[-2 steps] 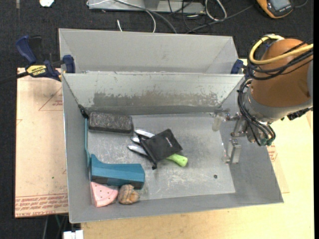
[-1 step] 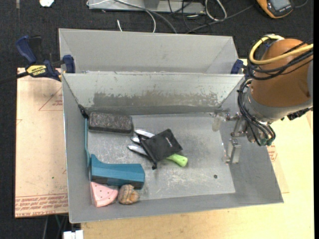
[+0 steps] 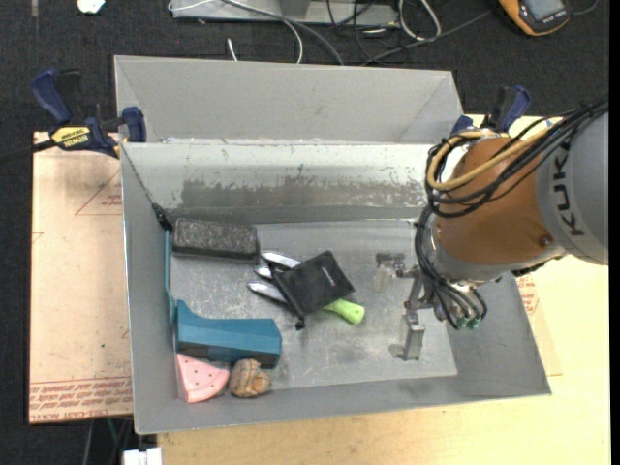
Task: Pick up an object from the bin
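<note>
a pink wedge (image 3: 199,380) and a tan, pebble-like lump (image 3: 250,378) were seen closest to the camera, touching each other. they were placed down and to the left of the black pouch (image 3: 318,281), by the near wall of the grey bin (image 3: 291,197). just above them, still lower left of the pouch, a teal l-shaped block (image 3: 225,337) was laid along the left wall. up and to the left of the pouch, a dark grey oblong pad (image 3: 215,237) was set near the far wall. silvery metal prongs (image 3: 273,271) were seen jutting from under the pouch's left edge. a green stub (image 3: 346,310) was seen poking out at its lower right corner, partly covered by it.

the gripper (image 3: 402,303) was held to the right of the pouch, over bare bin floor. its jaws were spread apart, with only floor seen between them. the green stub was the thing nearest to it, near but apart, with bare floor between the two.
</note>
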Tool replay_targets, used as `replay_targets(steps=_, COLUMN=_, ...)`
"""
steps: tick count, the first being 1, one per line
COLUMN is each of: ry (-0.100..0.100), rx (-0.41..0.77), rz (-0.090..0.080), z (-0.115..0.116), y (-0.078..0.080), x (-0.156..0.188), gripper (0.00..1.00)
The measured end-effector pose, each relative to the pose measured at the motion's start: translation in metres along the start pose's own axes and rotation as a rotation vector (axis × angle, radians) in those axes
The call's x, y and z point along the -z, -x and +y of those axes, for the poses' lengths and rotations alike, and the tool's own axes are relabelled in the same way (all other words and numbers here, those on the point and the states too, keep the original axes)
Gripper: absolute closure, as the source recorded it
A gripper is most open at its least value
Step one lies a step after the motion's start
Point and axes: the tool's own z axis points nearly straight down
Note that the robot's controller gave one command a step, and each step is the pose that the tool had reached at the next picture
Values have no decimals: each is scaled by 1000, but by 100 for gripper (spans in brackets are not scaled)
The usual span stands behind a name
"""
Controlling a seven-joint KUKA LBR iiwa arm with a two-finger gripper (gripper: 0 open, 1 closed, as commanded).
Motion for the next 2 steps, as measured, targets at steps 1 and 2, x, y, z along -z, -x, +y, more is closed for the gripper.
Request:
replay_targets(steps=1, ry=-1, rx=-107, rz=-10, z=12, y=20, x=-28, gripper=0)
replay_targets(steps=2, ry=1, rx=-34, rz=3, z=59, y=18, x=-30, gripper=0)
